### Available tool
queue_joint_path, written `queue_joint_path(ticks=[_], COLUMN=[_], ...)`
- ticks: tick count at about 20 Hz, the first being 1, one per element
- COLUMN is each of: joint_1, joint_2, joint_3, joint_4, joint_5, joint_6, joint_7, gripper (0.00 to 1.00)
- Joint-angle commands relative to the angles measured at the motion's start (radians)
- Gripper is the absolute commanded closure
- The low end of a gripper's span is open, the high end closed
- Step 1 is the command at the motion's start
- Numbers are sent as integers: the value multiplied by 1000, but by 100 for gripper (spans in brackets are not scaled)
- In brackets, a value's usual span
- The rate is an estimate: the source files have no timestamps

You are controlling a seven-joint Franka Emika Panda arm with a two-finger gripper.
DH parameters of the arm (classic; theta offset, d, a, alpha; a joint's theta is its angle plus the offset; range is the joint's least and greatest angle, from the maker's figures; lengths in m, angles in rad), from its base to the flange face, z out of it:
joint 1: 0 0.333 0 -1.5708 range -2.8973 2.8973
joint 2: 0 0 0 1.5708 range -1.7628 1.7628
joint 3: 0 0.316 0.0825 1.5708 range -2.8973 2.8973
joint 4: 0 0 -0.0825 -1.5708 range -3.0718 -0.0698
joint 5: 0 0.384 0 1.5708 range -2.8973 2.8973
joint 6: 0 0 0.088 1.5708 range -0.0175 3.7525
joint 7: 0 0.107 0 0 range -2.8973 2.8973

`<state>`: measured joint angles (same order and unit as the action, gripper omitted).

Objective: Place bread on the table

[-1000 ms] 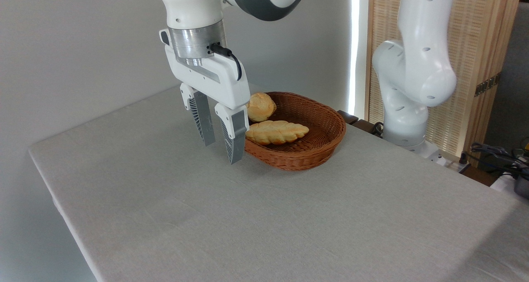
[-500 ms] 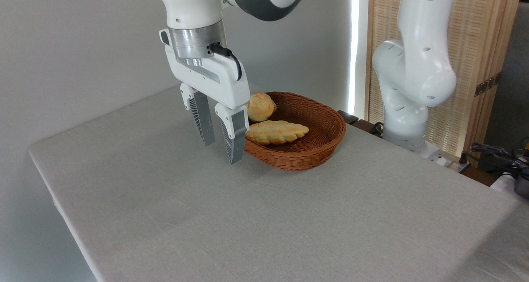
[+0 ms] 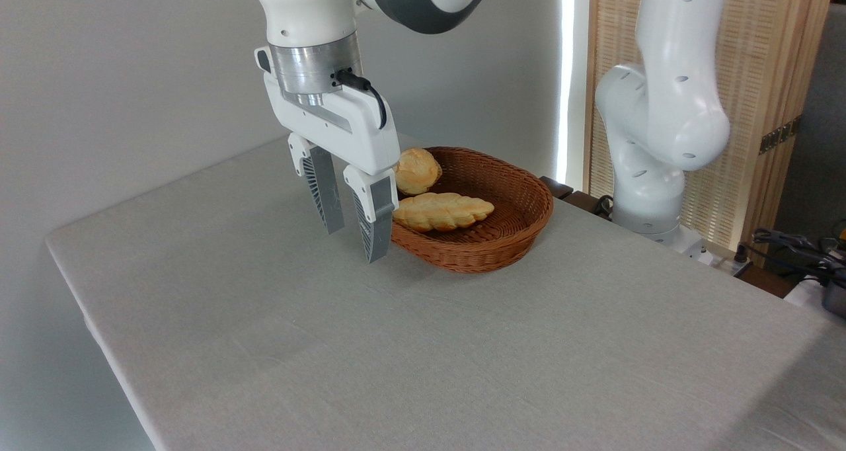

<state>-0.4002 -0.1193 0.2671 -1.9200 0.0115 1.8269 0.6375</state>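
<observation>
Grey-beige cloth covers the table [image 3: 423, 345], which fills the lower frame before a pale wall and a slatted wooden screen at upper right. We see the bread [image 3: 418, 170], round with no clear long axis, resting at the left rim inside the wicker basket [image 3: 509, 239], behind a braided loaf [image 3: 441, 211]. Our gripper [image 3: 355, 239] hangs empty, jaws parted, just left of the basket.

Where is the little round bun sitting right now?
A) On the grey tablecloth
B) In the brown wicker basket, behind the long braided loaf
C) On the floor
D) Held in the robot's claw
B: the round bun lies inside the wicker basket, behind the braided loaf, while the gripper hangs open and empty over the table just left of the basket.
</observation>
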Motion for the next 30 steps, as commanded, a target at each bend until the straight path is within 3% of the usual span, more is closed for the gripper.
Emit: queue_joint_path(ticks=[1, 22, 25, 30], joint_1=[-11, -29, -64, -172], joint_2=[6, 21, 14, -14], joint_3=[11, -2, -3, -2], joint_4=[13, 12, 9, 6], joint_5=[-5, -7, -7, -7], joint_6=[2, -1, -20, -95], joint_7=[-10, -13, -9, -9], gripper=[0, 0, 0, 0])
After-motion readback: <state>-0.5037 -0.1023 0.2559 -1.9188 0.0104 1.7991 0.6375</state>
